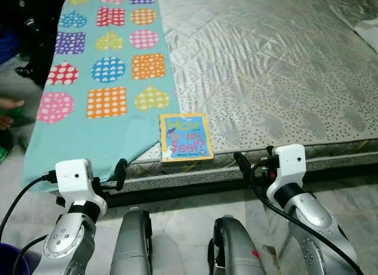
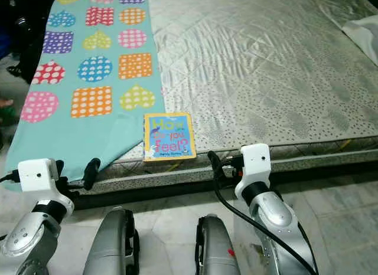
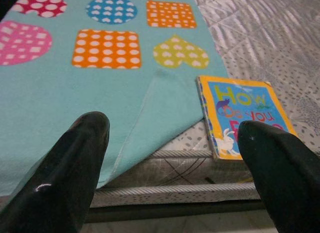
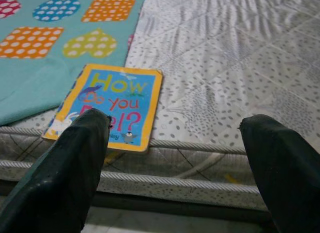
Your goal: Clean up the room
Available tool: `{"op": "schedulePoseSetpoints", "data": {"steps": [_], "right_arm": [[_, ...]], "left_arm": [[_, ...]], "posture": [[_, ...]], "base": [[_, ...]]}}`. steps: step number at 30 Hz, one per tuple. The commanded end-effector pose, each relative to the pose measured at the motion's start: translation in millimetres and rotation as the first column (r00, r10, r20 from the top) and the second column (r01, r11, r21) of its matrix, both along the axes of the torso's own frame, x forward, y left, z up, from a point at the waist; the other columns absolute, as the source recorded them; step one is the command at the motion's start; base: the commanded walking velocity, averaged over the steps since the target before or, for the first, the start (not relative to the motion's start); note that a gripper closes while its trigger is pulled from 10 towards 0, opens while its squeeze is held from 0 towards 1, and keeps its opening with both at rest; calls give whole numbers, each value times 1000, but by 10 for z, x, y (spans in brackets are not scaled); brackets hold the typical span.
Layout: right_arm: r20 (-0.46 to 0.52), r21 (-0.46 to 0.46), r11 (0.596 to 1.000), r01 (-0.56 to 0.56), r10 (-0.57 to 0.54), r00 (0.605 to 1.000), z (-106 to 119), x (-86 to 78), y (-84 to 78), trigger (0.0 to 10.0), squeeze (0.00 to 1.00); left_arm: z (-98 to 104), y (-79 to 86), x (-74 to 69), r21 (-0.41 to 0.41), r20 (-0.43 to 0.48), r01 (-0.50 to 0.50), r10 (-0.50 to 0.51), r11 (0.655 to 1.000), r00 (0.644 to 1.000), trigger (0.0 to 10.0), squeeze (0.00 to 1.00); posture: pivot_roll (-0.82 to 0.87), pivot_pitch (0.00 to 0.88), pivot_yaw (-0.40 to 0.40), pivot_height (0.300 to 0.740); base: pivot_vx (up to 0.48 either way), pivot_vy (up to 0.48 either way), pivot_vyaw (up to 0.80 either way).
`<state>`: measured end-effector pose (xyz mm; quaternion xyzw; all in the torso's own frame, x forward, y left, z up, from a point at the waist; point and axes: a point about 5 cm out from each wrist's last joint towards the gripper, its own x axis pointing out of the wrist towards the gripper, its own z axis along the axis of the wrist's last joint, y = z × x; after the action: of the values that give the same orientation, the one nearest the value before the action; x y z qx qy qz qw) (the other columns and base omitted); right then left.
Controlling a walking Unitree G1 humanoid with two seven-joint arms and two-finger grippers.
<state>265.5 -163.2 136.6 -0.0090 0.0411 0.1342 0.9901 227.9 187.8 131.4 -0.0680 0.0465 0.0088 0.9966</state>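
Head camera views look down on a wide mattress (image 1: 277, 80) in grey speckled quilting, which I am standing my robot against on a pale marble floor (image 1: 177, 219). Over the mattress's left part lies a teal blanket (image 1: 94, 127) printed with dotted hearts, circles and squares, its near edge hanging off the side. Next smaller is a children's board book (image 1: 186, 137), yellow-bordered with a blue cover reading "How do you feel?", lying flat at the very front edge of the mattress, just beside the blanket's corner and touching or nearly touching it. I judge that I am at the approach step, with nothing picked up yet, and the book looks the likeliest item to tidy; the next move calls for reaching forward and getting a finger under its overhanging edge. Both arms are raised, forearms angled toward the bed. My left gripper (image 3: 175, 168) has its fingers spread apart, aimed at the blanket corner; my right gripper (image 4: 175, 163) is likewise spread wide, book before it
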Motion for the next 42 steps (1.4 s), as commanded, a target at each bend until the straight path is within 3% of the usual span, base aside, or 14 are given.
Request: {"op": "schedulePoseSetpoints", "data": {"steps": [1,10,42], "right_arm": [[-15,2,1000,-1,1,1000,-33,-16,-18,10000,0],[-17,2,1000,-3,3,1000,-35,-6,-15,10000,0],[-7,-5,1000,-5,5,1000,-40,19,-6,10000,0]], "left_arm": [[-21,24,-30,5,-9,-22,22,1000,1000,10000,0],[-11,16,-21,-9,5,-11,11,1000,1000,10000,0],[-28,-8,3,-6,-2,9,-9,1000,1000,10000,0]], "posture": [[-45,329,-23,636],[-47,331,-25,636],[-46,316,-24,636]], "base": [[0,0,0],[0,0,0],[282,0,0]]}}
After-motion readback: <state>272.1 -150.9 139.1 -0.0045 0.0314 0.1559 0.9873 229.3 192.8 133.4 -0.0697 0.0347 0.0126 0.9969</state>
